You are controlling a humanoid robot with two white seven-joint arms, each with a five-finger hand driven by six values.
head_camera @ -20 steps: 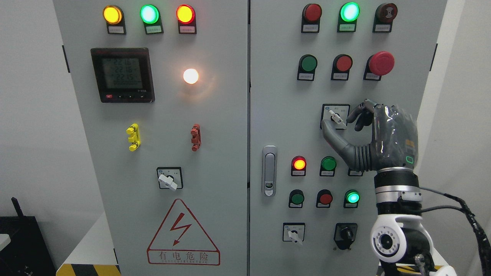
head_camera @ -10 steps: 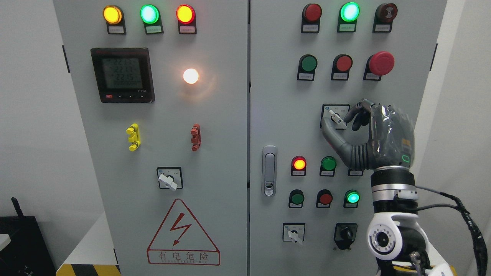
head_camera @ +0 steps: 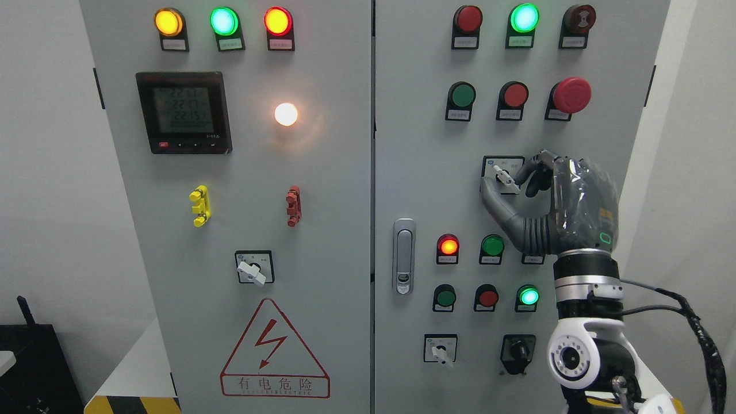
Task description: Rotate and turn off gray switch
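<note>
1. we face a cabinet [head_camera: 322, 190] with two doors, and the work is on the right door, about halfway up.
2. our right hand [head_camera: 566, 204] reaches up from the lower right. its thumb [head_camera: 493, 195] lies under the switch [head_camera: 504, 176] and a fingertip [head_camera: 523, 172] sits at the switch's right side, so we judge the hand pinched on the lever, though how firm the contact is cannot be told. the left hand is out of view.
3. the lever points up and to the left on its square plate. we judge the turn not yet finished. the grip looks set, while the rotation to off and the release are left.
4. nearby are a red mushroom button [head_camera: 571, 95] above, a lit red lamp [head_camera: 448, 246] and a green button [head_camera: 493, 245] below. the palm covers a button just right of the green button.
5. nothing blocks the switch. the tight spacing means stray fingers could bump neighbouring buttons.
</note>
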